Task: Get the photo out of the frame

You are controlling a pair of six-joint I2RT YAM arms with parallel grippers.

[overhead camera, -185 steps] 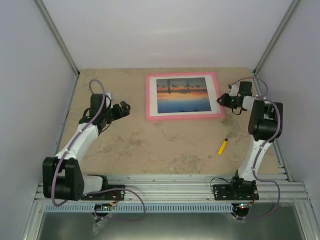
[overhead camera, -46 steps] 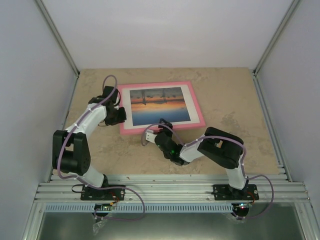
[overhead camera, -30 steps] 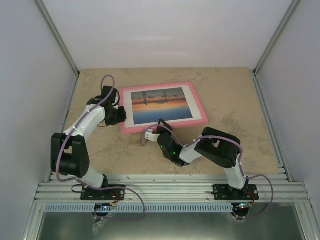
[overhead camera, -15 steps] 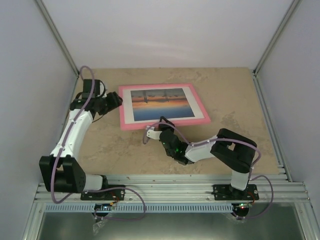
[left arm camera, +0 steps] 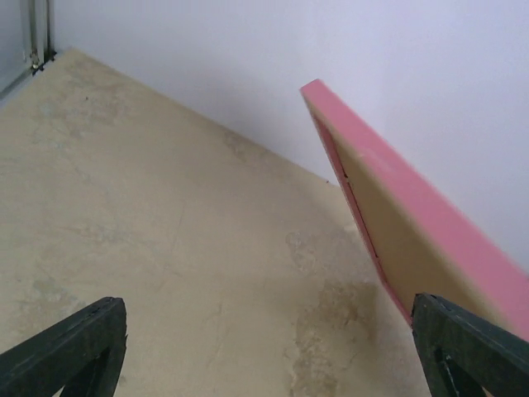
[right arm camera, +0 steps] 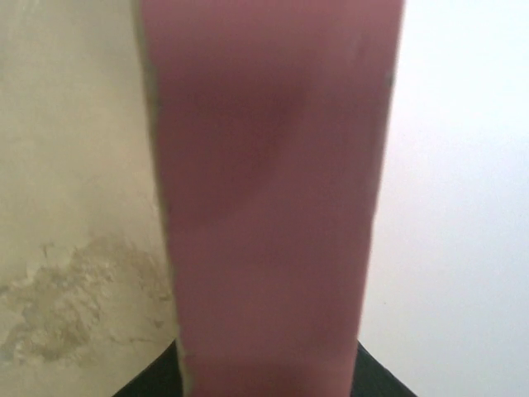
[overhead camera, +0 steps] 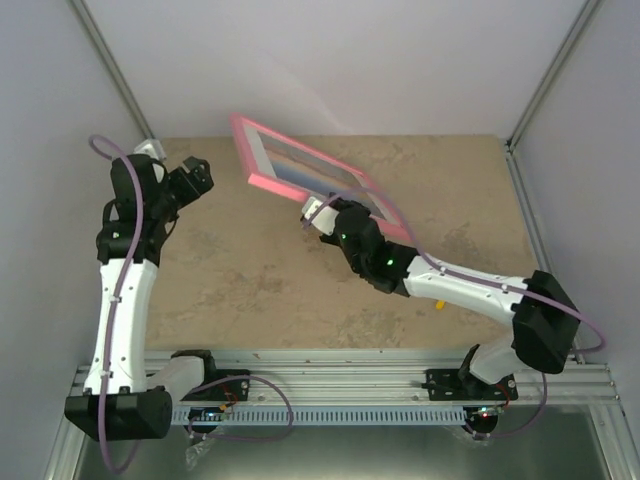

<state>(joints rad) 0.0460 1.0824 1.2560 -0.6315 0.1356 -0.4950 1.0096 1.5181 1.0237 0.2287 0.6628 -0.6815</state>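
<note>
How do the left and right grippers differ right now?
The left gripper is open and empty; the right gripper is shut on the frame's near edge. The left hangs apart from the frame, off its left end; the right holds it tilted, left end raised. Both are black, two-fingered.

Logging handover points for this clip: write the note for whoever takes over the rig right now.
The left gripper is open and empty, off to the left of the frame and not touching it.
The right gripper is shut on the frame's near edge, holding it tilted with its left end high above the table.
The photo sits in the frame, face up.
Done: frame lifted. Left: take the photo out.
</note>
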